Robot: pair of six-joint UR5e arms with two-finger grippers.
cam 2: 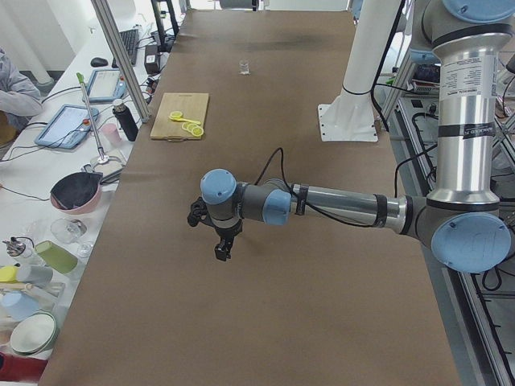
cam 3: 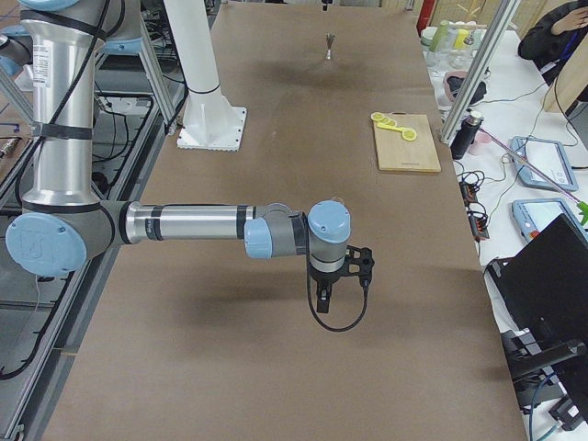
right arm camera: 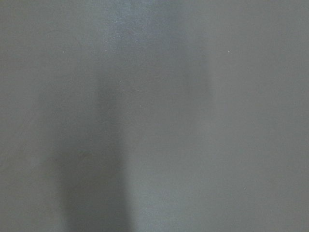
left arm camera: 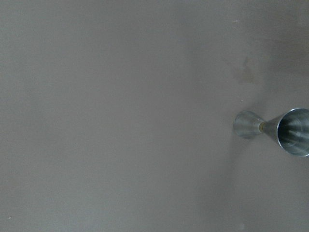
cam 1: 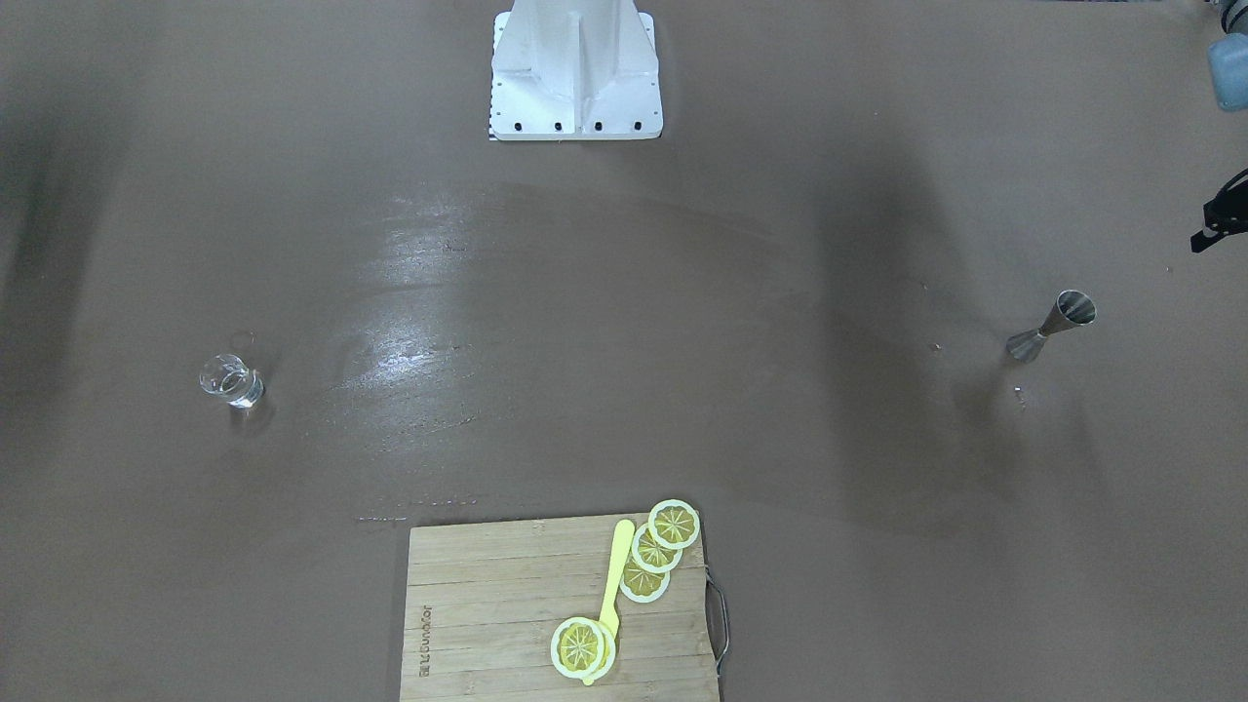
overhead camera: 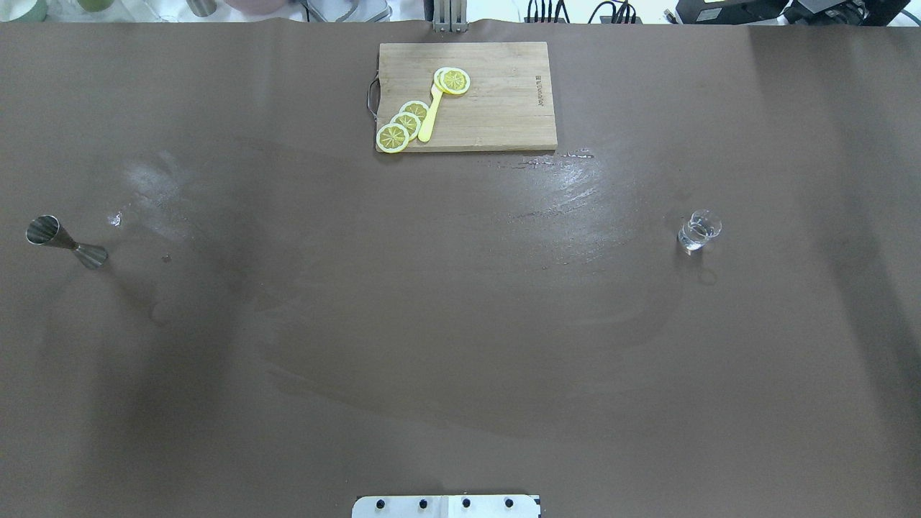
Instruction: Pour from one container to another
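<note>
The clear glass stands upright on the brown table on the robot's right side, with a little clear liquid in it. The metal jigger stands upright far over on the robot's left side and shows at the right edge of the left wrist view. My left gripper hangs high over the table's left end, apart from the jigger. My right gripper hangs over the right end. Both show only in side views, and both are open. Neither wrist view shows fingers.
A wooden cutting board with lemon slices and a yellow knife lies at the far middle edge. The robot's white base is at the near middle. Cluttered benches line the operators' side.
</note>
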